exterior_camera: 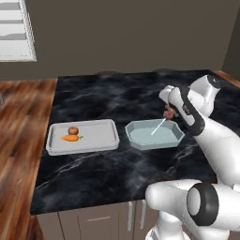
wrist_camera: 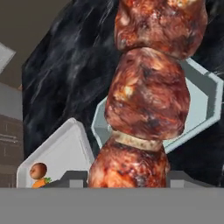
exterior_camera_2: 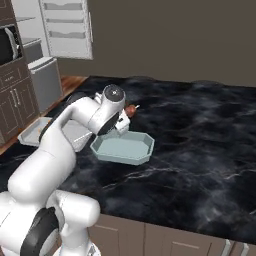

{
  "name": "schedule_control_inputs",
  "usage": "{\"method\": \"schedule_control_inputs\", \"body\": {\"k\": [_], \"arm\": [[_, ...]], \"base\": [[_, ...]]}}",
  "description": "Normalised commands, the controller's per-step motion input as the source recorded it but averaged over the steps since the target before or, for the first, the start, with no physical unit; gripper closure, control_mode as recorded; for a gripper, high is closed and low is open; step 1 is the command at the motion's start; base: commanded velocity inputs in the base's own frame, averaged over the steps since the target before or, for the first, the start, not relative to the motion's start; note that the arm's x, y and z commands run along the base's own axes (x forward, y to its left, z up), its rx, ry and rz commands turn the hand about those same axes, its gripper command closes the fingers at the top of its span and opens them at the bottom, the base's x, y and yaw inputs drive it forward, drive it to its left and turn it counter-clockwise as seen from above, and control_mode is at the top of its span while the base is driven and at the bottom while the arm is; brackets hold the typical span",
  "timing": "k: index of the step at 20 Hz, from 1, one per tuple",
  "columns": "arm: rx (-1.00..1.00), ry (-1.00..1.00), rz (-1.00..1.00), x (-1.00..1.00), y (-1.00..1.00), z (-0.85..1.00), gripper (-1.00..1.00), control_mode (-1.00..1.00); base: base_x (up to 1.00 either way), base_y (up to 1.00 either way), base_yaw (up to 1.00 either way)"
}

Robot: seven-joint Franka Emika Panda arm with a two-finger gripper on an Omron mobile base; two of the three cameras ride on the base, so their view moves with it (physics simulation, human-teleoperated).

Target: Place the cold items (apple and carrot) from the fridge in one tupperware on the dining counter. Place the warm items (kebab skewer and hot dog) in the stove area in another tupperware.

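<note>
While the arm is bent over the black marble counter (exterior_camera: 117, 178), a kebab (wrist_camera: 146, 100) is held in the gripper (exterior_camera: 168, 111), with the fingers clamped on the meat end. Up close in the hand view, big browned meat chunks are seen stacked one above another, with a pale slice wedged between two of them. From the left base view, the thin pale stick can be seen slanting down from the meat in the air above the octagonal tub (exterior_camera: 154, 136), its tip outside the tub, off to its left.

That tub is a pale blue-grey thing parked about mid-counter, and nothing is seen lying in it. Just to its left, apart from it, a flat grey tray-style tub (exterior_camera: 82, 137) is set down, and the apple (exterior_camera: 73, 130) and carrot (exterior_camera: 70, 138) are already sitting in it, apple just behind carrot, pretty much touching. Both are tucked toward the left half of that tray. They're also caught at the lower left of the hand view, small and partly cut off.

Wood flooring (exterior_camera: 18, 140) is visible to the left of the counter, and cabinet fronts (exterior_camera: 98, 220) below its near edge. Off in the right base view, an open fridge (exterior_camera_2: 67, 27) with white shelves is seen at the back.
</note>
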Motion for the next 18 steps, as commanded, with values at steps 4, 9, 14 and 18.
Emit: {"method": "schedule_control_inputs", "body": {"k": [4,9,14,18], "arm": [[0.0,0.27,-0.75,0.68,0.27,-0.13,1.0,-1.0],[0.0,0.33,-0.7,0.51,0.2,-0.26,1.0,-1.0],[0.03,0.27,-0.29,0.1,0.02,-0.33,1.0,-1.0],[0.1,0.24,-0.05,0.14,-0.11,-0.33,1.0,-1.0]], "base": [[0.0,0.0,0.0],[0.0,0.0,0.0],[0.0,0.0,0.0],[0.0,0.0,0.0]]}}
